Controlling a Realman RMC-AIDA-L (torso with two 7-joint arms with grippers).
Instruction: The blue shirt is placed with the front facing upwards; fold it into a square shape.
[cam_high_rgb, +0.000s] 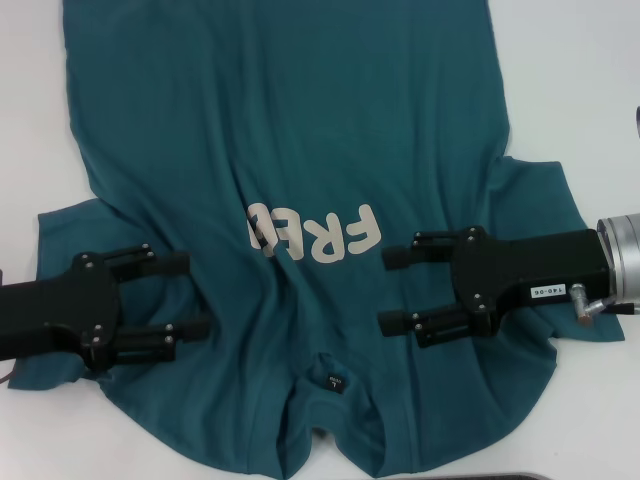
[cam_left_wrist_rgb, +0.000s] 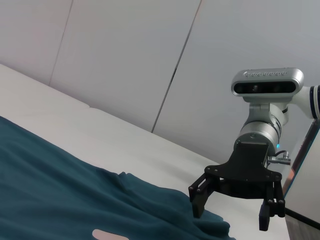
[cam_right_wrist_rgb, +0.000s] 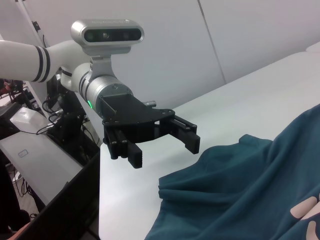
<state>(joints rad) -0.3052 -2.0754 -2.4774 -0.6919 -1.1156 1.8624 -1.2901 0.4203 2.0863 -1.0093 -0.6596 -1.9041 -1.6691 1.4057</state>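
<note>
left tool (cam_high_rgb: 190, 292): fingers spread, pointing inward | right tool (cam_high_rgb: 392, 288): fingers spread, facing it

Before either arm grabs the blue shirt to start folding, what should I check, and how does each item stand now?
1. Blue shirt front up, lettering showing: ok.
2. Fabric flat: not ok, wrinkled around the collar and sleeves.
3. Left gripper jaws open, over the shirt's left side: ok.
4. Right gripper jaws open, over the right side: ok.
5. Hem end in sight: not ok, it runs out of the head view.
6. Jaws touching cloth: no.
</note>
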